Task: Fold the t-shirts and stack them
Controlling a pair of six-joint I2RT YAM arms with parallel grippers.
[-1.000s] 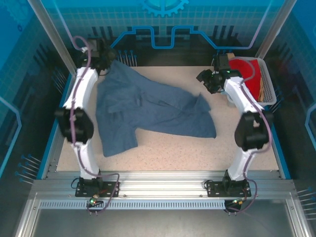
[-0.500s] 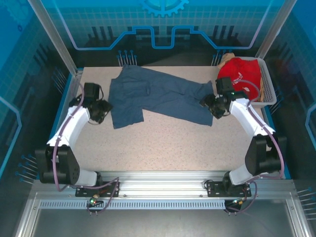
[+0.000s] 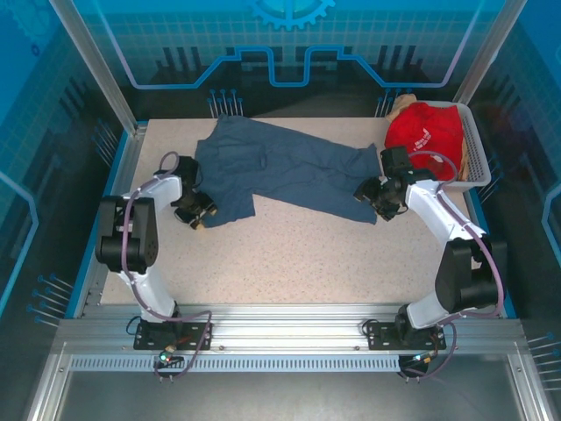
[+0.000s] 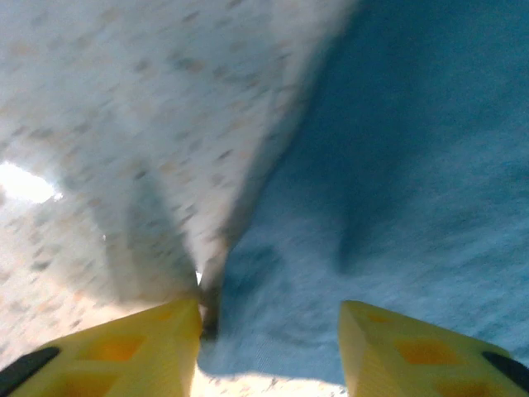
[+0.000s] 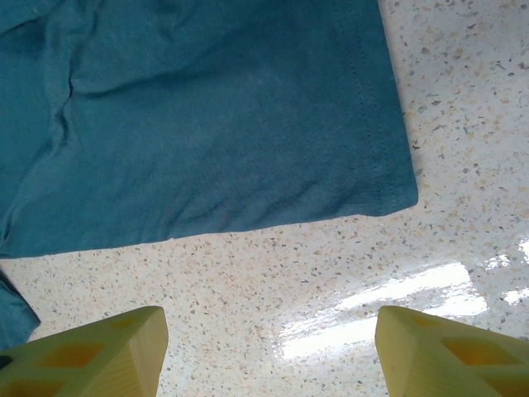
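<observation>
Top external view: the blue shirt [image 3: 289, 175] is lying spread across the far half of the table [image 3: 298, 263], running from the far left toward the right, with rumples through its middle and one flap reaching nearer at its left end. The red shirt [image 3: 425, 132] is sitting bunched in the basket [image 3: 474, 149] at the far right corner, with small white print showing on it. The left gripper [image 3: 200, 213] is sitting low at the near-left corner of the blue shirt, its arm bending in from the left edge of the table. The right gripper [image 3: 377, 200] is hovering at the shirt's near-right corner, just beside the basket. In the left wrist view, which is blurred, the yellow fingers [image 4: 107, 351] are standing spread apart, and the shirt's edge is lying in the gap between them, with cloth filling the right side and speckled table the left; whether either finger is touching the cloth cannot be told. In the right wrist view the jaws are also standing wide apart over bare table, pinching nothing, and the hemmed corner of the blue shirt is lying flat just beyond them, with a bright glare patch on the tabletop to the right.
</observation>
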